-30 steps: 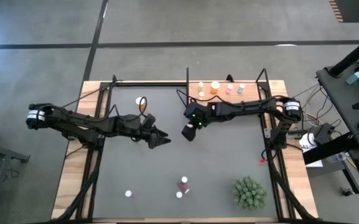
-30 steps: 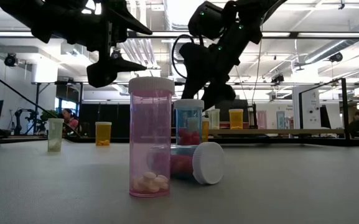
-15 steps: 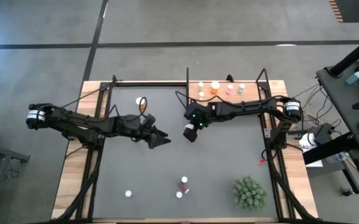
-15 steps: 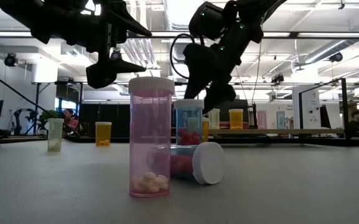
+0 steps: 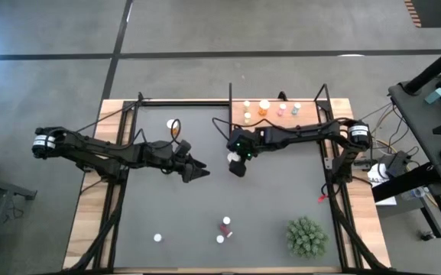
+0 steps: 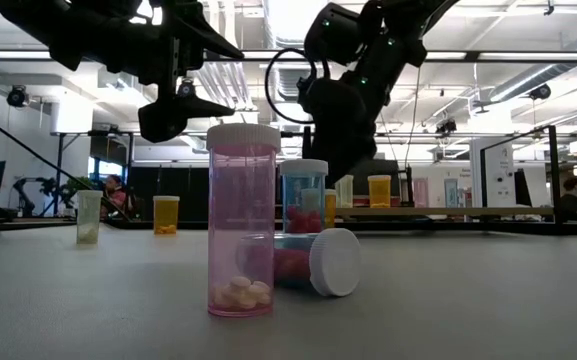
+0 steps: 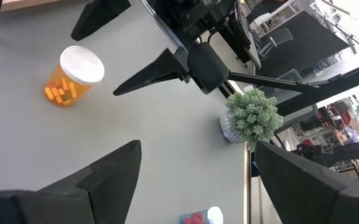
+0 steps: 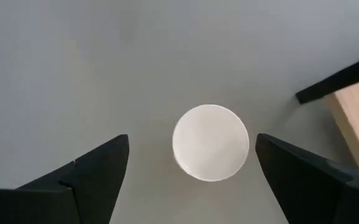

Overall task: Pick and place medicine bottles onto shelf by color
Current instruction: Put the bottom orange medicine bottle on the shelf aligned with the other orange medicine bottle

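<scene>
— So, going left to right from the shelf [image 5: 270, 111]: what was the left gripper [image 5: 198, 173] doing?

— It hung over the dark mat [image 5: 274, 195], well to the left of the shelf, fingers spread wide and holding nothing. An orange bottle [image 5: 173, 126] stood upright on the mat behind it, white cap up. Its own wrist view showed another orange bottle [image 7: 72, 76], by the right gripper, with capsules inside.

— And the right gripper [image 5: 238, 163]?

— Just off the shelf's near left corner, pointing steeply down. Its fingers [image 8: 92, 173] stood wide apart on either side of a round white cap [image 8: 211, 142], not touching it. The bottle under that cap stood on the mat, just beside the shelf corner [image 8: 356, 118]. I could not tell its body colour from above.

— How would you expect it to handle?

— Light, I judged: a small rigid plastic cylinder, mostly empty. Stiff enough to take a squeeze, but smooth and round, so it could slip or spin out of a shallow pinch, and it would tip easily if one finger reached it first.

— Where to grip, then?

— Across the cap or just below it, centred, both fingers closing evenly.

— And the shelf itself?

— It already carried a row of capped bottles [image 5: 264, 105]. More bottles [image 5: 225, 225] waited on the mat, well away from the shelf on the near side, beside a spiky plant [image 5: 306, 237].
</scene>
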